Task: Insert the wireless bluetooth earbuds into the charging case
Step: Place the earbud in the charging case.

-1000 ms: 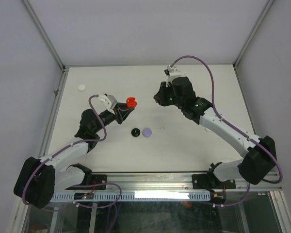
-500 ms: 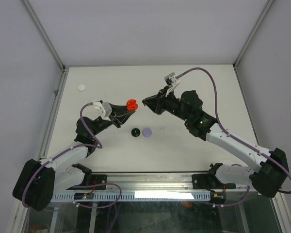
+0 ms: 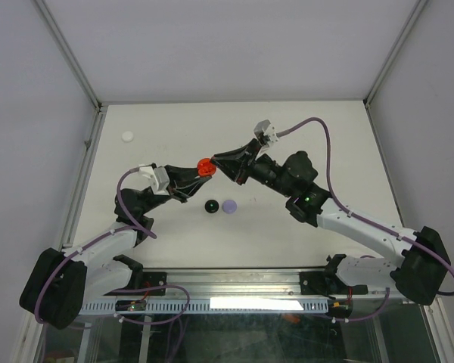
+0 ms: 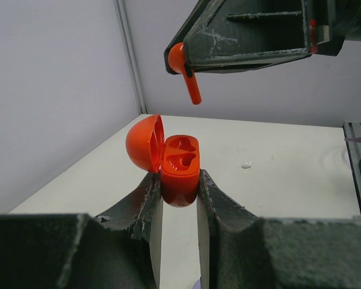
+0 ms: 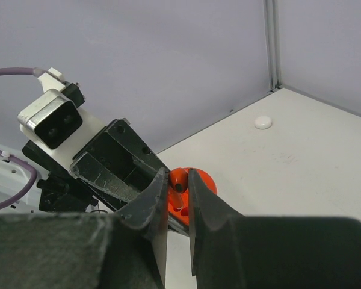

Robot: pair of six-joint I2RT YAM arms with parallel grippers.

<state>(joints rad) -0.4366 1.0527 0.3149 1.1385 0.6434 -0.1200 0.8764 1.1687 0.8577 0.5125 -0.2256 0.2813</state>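
top view, left gripper (image 3: 199,172): clamped on the red case (image 3: 205,164), held above the table (image 3: 310,128).
top view, right gripper (image 3: 218,160): tip just beside the case.
top view, table: black case (image 3: 210,206) and lavender case (image 3: 229,205) side by side; white disc (image 3: 127,137) far left.
left wrist, case (image 4: 180,171): lid open, squeezed between the jaws.
left wrist, earbud (image 4: 185,71): red, stem down, above the case, not touching it.
right wrist, right gripper (image 5: 177,192): jaws closed on the earbud (image 5: 178,187), case just beyond.
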